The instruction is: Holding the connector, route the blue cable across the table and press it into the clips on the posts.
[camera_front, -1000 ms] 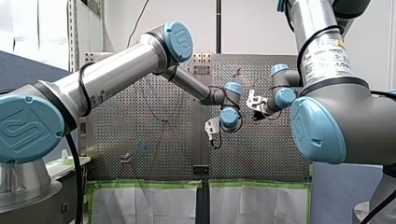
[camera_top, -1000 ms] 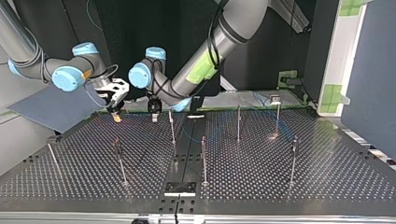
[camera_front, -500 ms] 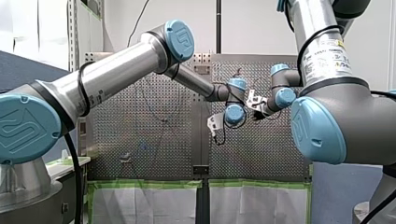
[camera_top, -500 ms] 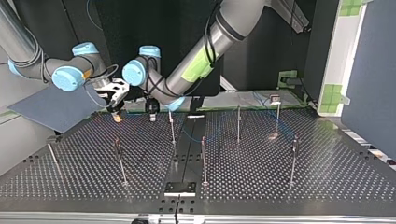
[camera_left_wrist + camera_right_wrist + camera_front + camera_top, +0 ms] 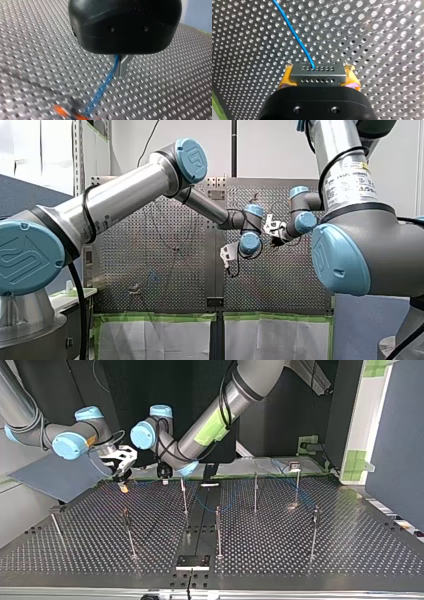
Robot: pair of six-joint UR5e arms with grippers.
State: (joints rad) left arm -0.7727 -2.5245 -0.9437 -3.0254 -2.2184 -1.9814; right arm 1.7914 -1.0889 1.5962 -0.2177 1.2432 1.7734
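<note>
The perforated metal worktop [image 5: 300,550] is set with thin upright metal posts [image 5: 218,530], spread well apart. At the far edge in the top view, towards that view's left, both arms are brought close together, low over the plate.

The left gripper [image 5: 121,67], black with metal fingers, is seen closed on the thin blue cable [image 5: 103,86], which runs out from between its fingers down towards the other arm. The right gripper [image 5: 318,75] is clenched on the grey rectangular connector [image 5: 318,74], which is pinched between 2 yellow pads [image 5: 285,76]; the cable leaves the connector's top face and curves away over the worktop.

The step in hand is judged to be partway through the routing: the connector is secured and the cable is taken up just beside it. Whether any clip already holds the cable cannot be told.

Next, the cable must be kept taut between the 2 grippers, carried to the nearest post and pressed down squarely into its clip.
</note>
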